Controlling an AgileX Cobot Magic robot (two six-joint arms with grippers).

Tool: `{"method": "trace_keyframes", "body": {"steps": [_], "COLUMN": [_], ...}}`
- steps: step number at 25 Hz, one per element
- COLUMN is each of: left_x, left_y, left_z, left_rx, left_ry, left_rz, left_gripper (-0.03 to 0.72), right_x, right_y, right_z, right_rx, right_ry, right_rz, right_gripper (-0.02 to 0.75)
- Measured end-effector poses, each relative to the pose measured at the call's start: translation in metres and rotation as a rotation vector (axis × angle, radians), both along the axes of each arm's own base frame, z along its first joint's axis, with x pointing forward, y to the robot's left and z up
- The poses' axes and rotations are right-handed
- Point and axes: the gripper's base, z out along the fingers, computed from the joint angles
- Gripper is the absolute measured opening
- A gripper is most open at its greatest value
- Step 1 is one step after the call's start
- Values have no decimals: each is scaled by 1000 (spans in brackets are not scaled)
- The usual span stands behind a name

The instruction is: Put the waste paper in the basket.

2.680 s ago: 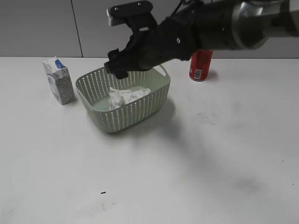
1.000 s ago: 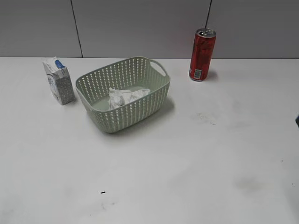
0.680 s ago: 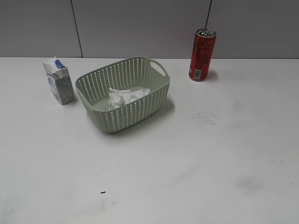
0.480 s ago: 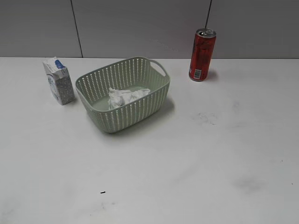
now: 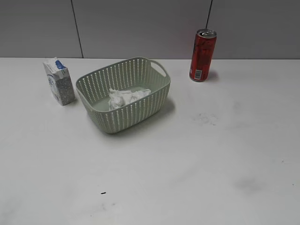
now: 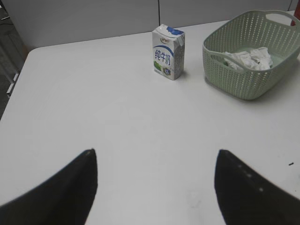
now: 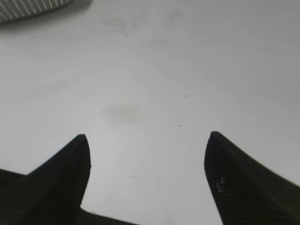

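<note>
The sage-green slotted basket [image 5: 140,105] stands on the white table left of centre. Crumpled white waste paper [image 5: 124,97] lies inside it. The left wrist view also shows the basket [image 6: 234,79] at the upper right with the waste paper [image 6: 251,57] in it. My left gripper [image 6: 156,152] is open and empty above bare table. My right gripper [image 7: 146,136] is open and empty above bare table; a corner of the basket [image 7: 33,10] shows at the top left of its view. Neither gripper shows in the exterior view.
A white-and-blue speckled carton [image 5: 59,81] stands left of the basket; it also shows in the left wrist view [image 6: 168,58]. A red can [image 5: 203,55] stands at the back right near the grey wall.
The right arm, which hung over the basket 2.7 s ago, has drawn back out of the exterior view. The paper stays in the basket. Nothing on the table has moved in the last second.
</note>
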Motion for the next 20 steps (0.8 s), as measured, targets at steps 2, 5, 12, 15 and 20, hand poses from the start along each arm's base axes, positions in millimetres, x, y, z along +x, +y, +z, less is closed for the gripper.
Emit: {"method": "trace_keyframes", "body": {"steps": [2,5,12,15,20], "left_x": [0,0,0,0,0], "left_y": [0,0,0,0,0], "left_z": [0,0,0,0,0], "left_rx": [0,1,0,0,0], "left_ry": [0,0,-2,-2,-2], "left_rz": [0,1,0,0,0], "left_gripper": [571,571,571,571,571], "right_x": [-10,-20,-21,-21,-22], "right_y": [-2,-4,-4,-4,-4], "right_z": [2,3,3,3,3], "right_rx": [13,27,30,30,29], "right_ry": [-68,-143,-153,-153,-152], "right_rz": [0,0,0,0,1], "right_gripper": [571,571,571,571,571]}}
